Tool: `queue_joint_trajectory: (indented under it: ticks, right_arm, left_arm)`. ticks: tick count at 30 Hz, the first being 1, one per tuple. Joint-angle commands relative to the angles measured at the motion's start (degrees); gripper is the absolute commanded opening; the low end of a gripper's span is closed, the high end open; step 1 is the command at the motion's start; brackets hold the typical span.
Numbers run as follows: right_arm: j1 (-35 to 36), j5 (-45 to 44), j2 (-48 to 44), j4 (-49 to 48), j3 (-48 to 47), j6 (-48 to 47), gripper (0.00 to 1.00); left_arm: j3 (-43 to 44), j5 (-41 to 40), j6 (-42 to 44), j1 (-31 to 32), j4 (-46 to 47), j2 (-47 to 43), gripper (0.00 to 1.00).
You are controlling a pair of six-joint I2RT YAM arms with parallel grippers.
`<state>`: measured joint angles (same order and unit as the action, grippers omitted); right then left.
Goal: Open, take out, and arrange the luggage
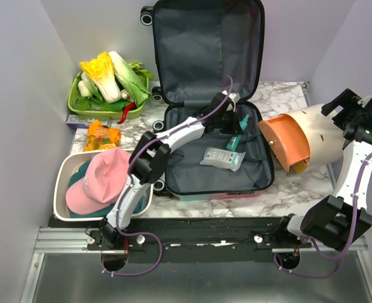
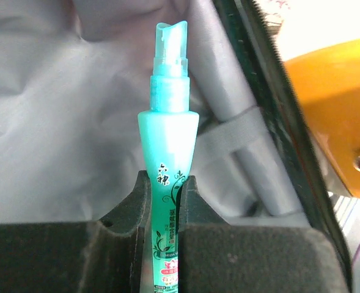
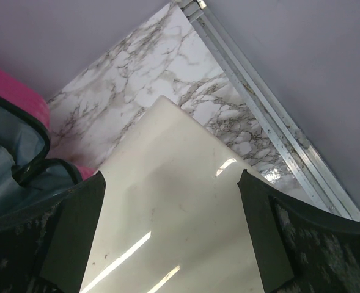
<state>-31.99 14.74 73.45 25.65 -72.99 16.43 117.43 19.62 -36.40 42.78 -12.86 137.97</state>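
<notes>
The luggage (image 1: 192, 167) lies open on the marble table, its lid (image 1: 204, 44) standing against the back wall and showing grey lining. My left gripper (image 1: 232, 121) is inside the lower half, shut on a teal spray bottle (image 1: 237, 136). In the left wrist view the bottle (image 2: 167, 140) sticks up between my gripper's (image 2: 166, 201) closed fingers, over the lining (image 2: 57, 122). A clear packet (image 1: 222, 158) lies in the case. My right gripper (image 1: 348, 115) is open above the cream container (image 1: 315, 136); in the right wrist view the gripper (image 3: 170, 183) has its fingers spread over it (image 3: 173, 244).
The cream container lies on its side, orange mouth (image 1: 283, 142) toward the case. A white basin (image 1: 64, 183) at front left holds a pink cap (image 1: 103, 177). A green basket (image 1: 75, 101) of vegetables and an orange snack bag (image 1: 102, 134) sit at back left. Walls close in on both sides.
</notes>
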Motion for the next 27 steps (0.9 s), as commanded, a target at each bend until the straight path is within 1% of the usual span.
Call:
queue_joint_trajectory:
  ticks: [1, 4, 5, 7, 8, 10, 11, 12, 13, 14, 15, 16, 17, 19, 20, 21, 23, 25, 27]
  right_arm:
    - [0.2, 2.0, 1.3, 4.6, 1.9, 0.3, 1.0]
    - [0.2, 2.3, 1.3, 4.4, 2.0, 0.4, 1.0]
    - [0.2, 2.3, 1.2, 4.4, 2.0, 0.4, 1.0]
    - [0.2, 2.5, 1.3, 4.1, 2.1, 0.7, 1.0]
    - [0.2, 2.5, 1.3, 4.1, 2.2, 0.8, 1.0]
    - [0.2, 3.1, 1.1, 3.3, 2.5, 1.4, 1.0]
    - [0.2, 3.2, 1.2, 3.2, 2.5, 1.7, 1.0]
    - [0.2, 3.5, 1.3, 3.0, 2.5, 2.2, 1.0]
    - [0.2, 3.8, 1.3, 2.9, 2.5, 2.3, 1.0]
    - [0.2, 4.0, 1.2, 2.9, 2.4, 2.5, 1.0]
    - [0.2, 4.2, 1.1, 2.8, 2.5, 2.6, 1.0]
    - [0.2, 4.3, 1.0, 2.5, 2.5, 2.5, 1.0]
    - [0.2, 4.3, 1.0, 2.3, 2.5, 2.6, 1.0]
    - [0.2, 3.9, 1.1, 2.3, 2.1, 2.7, 1.0]
    - [0.2, 3.9, 1.0, 2.3, 2.1, 2.6, 1.0]
    - [0.2, 3.8, 0.8, 2.3, 2.2, 2.8, 1.0]
    - [0.2, 4.0, 0.6, 2.1, 2.3, 2.7, 1.0]
    - [0.2, 4.1, 0.6, 2.1, 2.5, 2.9, 1.0]
    - [0.2, 4.2, 0.4, 1.9, 2.8, 3.2, 1.0]
  left_arm:
    - [-5.9, -5.3, -1.0, -0.6, 6.8, -13.3, 0.0]
    - [-7.3, -8.5, -1.0, -0.6, 6.8, -18.7, 0.0]
    - [-7.6, -9.1, -1.0, -0.5, 7.3, -21.2, 0.0]
    - [-8.4, -10.1, -3.0, -0.5, 9.7, -23.4, 0.0]
    - [-8.4, -11.0, -4.5, -0.4, 10.5, -24.9, 0.0]
    - [-9.1, -13.7, -10.8, 0.7, 12.6, -26.2, 0.0]
    - [-9.1, -17.5, -12.7, 1.6, 16.3, -26.7, 0.0]
    - [-9.0, -18.6, -14.0, 3.3, 18.3, -26.6, 0.0]
    - [-6.5, -19.2, -16.4, 4.5, 19.1, -26.0, 0.0]
    - [-4.6, -21.5, -17.2, 5.4, 19.2, -23.9, 0.0]
    - [-2.1, -22.0, -17.1, 6.3, 19.5, -22.3, 0.0]
    - [5.6, -22.0, -16.5, 8.3, 16.8, -20.2, 0.0]
    - [10.9, -21.5, -16.0, 9.1, 14.1, -15.0, 0.0]
    - [22.4, -20.2, -16.9, 10.9, 9.3, -10.1, 0.0]
    - [22.8, -20.0, -17.4, 11.5, 10.8, -8.1, 0.0]
    - [22.0, -20.5, -17.6, 12.1, 12.5, -7.9, 0.0]
    - [20.1, -24.6, -17.8, 13.5, 15.4, -7.5, 0.0]
    - [19.2, -27.9, -16.6, 14.5, 17.8, -7.1, 0.0]
    - [19.3, -27.9, -14.6, 16.0, 19.4, -5.9, 0.0]
